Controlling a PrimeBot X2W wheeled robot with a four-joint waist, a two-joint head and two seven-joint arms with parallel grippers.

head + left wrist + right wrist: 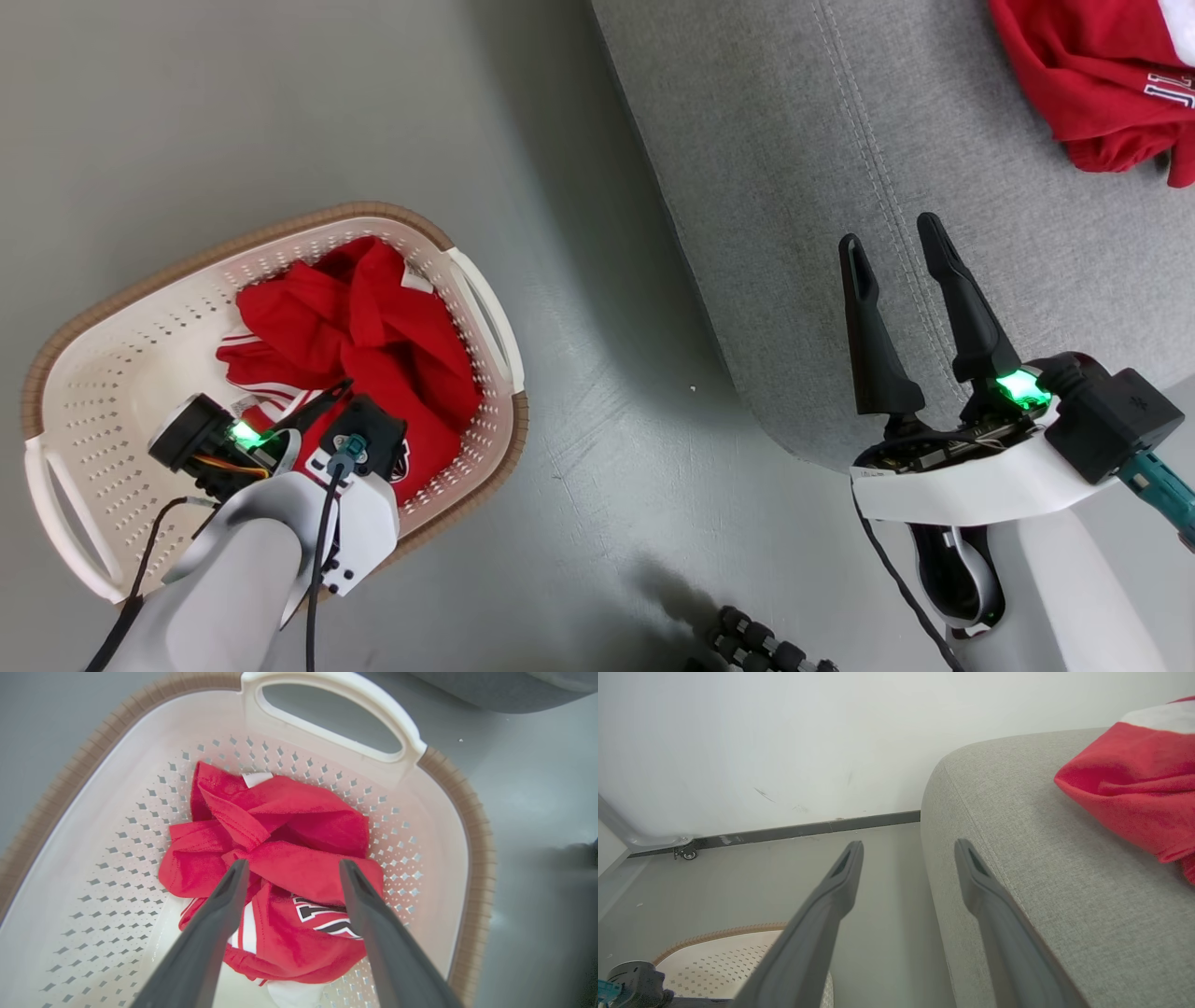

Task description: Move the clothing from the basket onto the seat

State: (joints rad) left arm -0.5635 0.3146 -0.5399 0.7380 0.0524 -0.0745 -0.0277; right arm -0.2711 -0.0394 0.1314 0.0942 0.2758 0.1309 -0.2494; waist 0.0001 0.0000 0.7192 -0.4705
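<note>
Your left gripper [294, 865] hangs inside the basket, its two fingers spread wide with nothing between them. Just past the tips lies the clothing [280, 826] — a crumpled red heap on the bottom of the basket [476, 826]. A raised fold runs across from one fingertip to the other, so I judge a plain push along the fingers would straddle it. The heap has no clear long axis and bunches toward the handle [247, 700]. Farther off, past a strip of floor [607, 373], the seat [794, 187] lies to your right. Your right gripper [889, 235] hovers over its edge, wide and empty — well apart from the basket. Another red garment [1092, 84] rests deeper on the seat.
</note>
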